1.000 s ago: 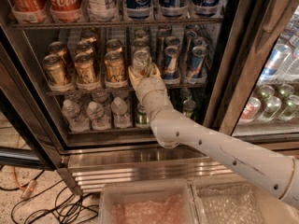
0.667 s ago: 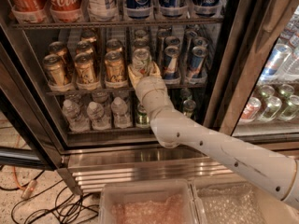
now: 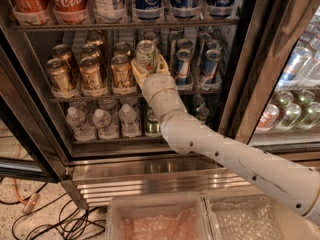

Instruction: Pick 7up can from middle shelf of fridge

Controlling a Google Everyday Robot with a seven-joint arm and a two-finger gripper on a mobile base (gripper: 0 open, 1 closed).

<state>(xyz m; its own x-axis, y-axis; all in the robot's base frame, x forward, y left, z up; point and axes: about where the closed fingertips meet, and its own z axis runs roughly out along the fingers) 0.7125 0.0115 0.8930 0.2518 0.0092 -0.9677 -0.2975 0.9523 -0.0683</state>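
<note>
The fridge (image 3: pixel 241 79) stands open in front of me, with a black frame and a ribbed steel base (image 3: pixel 145 180). On the middle shelf (image 3: pixel 62 98), my gripper (image 3: pixel 148 68) reaches in from the lower right on a white arm. Its beige fingers (image 3: pixel 135 70) close on both sides of the whitish-silver 7up can (image 3: pixel 147 54), which is tilted slightly and sits a little above its row. Gold-brown cans (image 3: pixel 91 74) stand to its left and blue cans (image 3: pixel 210 64) to its right.
Soda cans fill the top rack. Water bottles (image 3: pixel 102 123) and a green can (image 3: pixel 152 125) sit on the lower rack. Two clear plastic bins (image 3: pixel 160 219) lie below the fridge. A second cooler (image 3: pixel 295 99) stands on the right. Cables (image 3: pixel 65 218) lie on the floor.
The gripper and the 7up can have shifted slightly up and toward the camera; the can now stands a bit higher than its neighbours.
</note>
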